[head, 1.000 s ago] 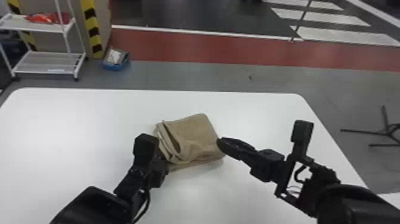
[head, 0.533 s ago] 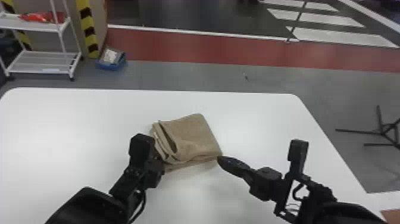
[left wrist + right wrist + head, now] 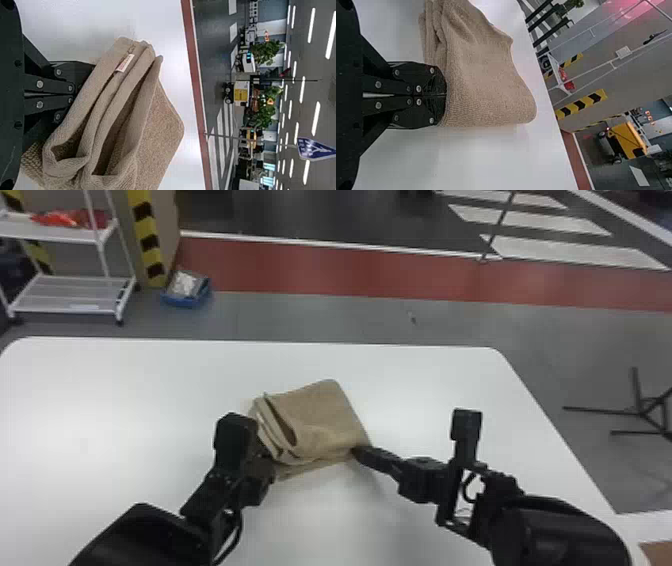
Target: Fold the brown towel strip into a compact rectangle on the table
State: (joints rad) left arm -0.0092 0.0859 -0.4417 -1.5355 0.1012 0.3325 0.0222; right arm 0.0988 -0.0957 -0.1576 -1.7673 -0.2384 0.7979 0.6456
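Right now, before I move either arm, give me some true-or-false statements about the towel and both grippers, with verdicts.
1. The towel lies on the white table. True.
2. The right gripper is at the towel's near right corner. True.
3. The right gripper's fingers are spread wide apart. False: the fingers are together.
4. The left gripper is at the side where the folded layers show their edges. True.
5. The towel is spread out in a single layer. False: it is folded into several layers.
6. The towel's small tag is dark blue. False: the tag is whitish.
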